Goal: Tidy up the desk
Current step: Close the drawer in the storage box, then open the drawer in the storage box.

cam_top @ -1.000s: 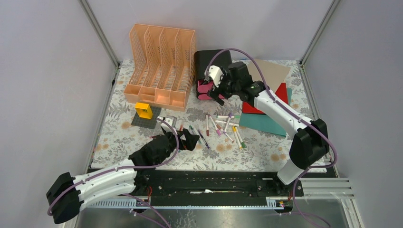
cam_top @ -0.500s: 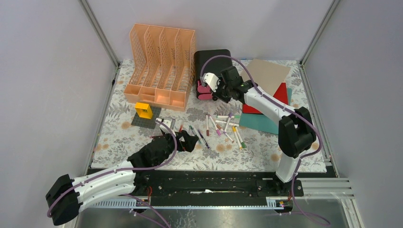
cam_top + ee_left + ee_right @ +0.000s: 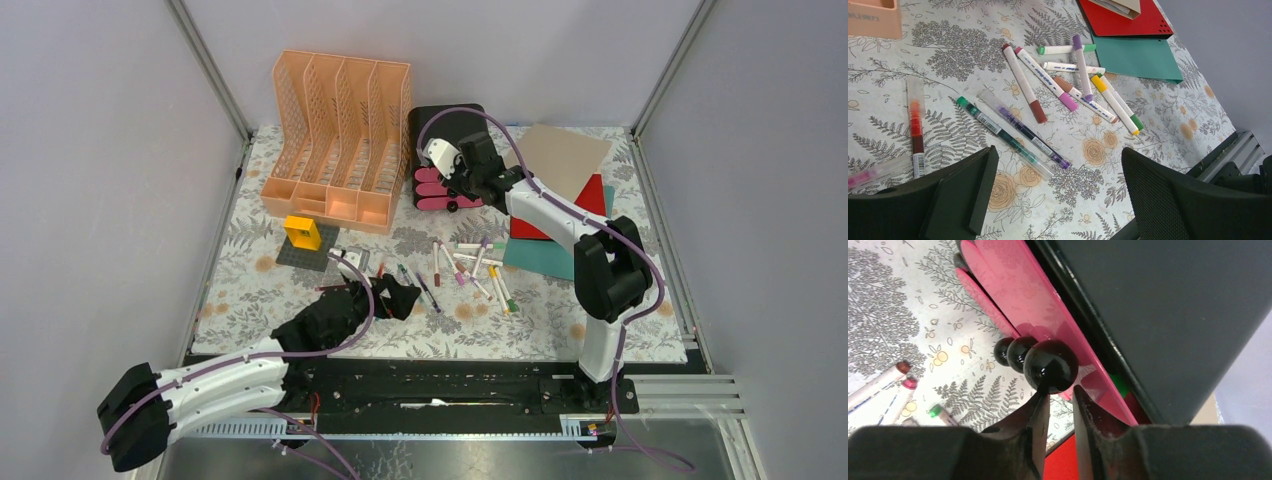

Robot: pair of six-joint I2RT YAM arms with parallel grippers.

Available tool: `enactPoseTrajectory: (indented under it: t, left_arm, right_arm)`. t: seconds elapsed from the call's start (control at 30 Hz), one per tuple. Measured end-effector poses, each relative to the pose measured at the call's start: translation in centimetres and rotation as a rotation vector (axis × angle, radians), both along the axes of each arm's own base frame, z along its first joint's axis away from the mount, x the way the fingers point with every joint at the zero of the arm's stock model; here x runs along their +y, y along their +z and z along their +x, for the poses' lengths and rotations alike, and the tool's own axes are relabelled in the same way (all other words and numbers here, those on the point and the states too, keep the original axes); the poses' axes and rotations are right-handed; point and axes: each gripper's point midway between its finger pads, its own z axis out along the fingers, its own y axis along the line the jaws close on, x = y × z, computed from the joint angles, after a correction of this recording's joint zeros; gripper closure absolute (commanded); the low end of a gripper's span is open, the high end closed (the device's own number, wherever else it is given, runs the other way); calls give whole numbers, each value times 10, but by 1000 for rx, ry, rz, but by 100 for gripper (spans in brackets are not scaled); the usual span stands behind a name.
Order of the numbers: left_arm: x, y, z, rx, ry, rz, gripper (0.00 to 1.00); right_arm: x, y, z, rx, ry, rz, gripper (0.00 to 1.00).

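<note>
The desk (image 3: 250,290) has a fern-and-flower cloth. A scatter of markers (image 3: 470,265) lies at its middle. My left gripper (image 3: 395,295) hovers wide open just left of them. In the left wrist view nothing sits between the left gripper (image 3: 1058,152) fingers, and a green pen (image 3: 998,132) and a purple pen (image 3: 1028,132) lie just ahead. My right gripper (image 3: 462,192) is at the black drawer box (image 3: 447,122). Its tips (image 3: 1059,390) press up against the black knob (image 3: 1050,365) of a pink drawer front (image 3: 1013,285); the jaws stand a narrow gap apart, empty.
An orange file rack (image 3: 335,130) stands at the back left. A yellow block (image 3: 302,232) sits on a grey plate (image 3: 300,255). Red (image 3: 590,200), teal (image 3: 550,260) and tan (image 3: 565,155) folders lie overlapped at the right. A red pen (image 3: 915,125) lies to the left.
My right arm has reached further toward the drawer box and the pink drawer fronts now stand lined up against it. Its jaws have narrowed. The left arm has not moved.
</note>
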Motion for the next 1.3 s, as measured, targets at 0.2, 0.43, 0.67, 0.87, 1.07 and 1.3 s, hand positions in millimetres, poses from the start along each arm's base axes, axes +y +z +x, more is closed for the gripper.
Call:
enactPoseTrajectory:
  t: [0.2,0.43,0.67,0.87,1.07,1.3]
  left_arm:
    - [-5,2,0,1,-14,-18,1]
    - [-15,12,-2,-5,-45,-78,1]
    - [-28,41,-5,-32,-110,-212,1]
    - [-35,57,-2,-24,-155,-295,1]
    - [-47,71,9,3,-187,-323,1]
    - [-59,77,39,41,-173,-310,1]
  right_arm:
    - [1,4,4,-18,-23,22,36]
    - [6,3,-8,35,8,54,10]
    - [3,62,-68,82,128,152,0]
    - [-16,123,-150,54,241,292,0]
    - [-39,100,-214,117,294,322,0]
    - [-72,72,-233,144,246,348,0]
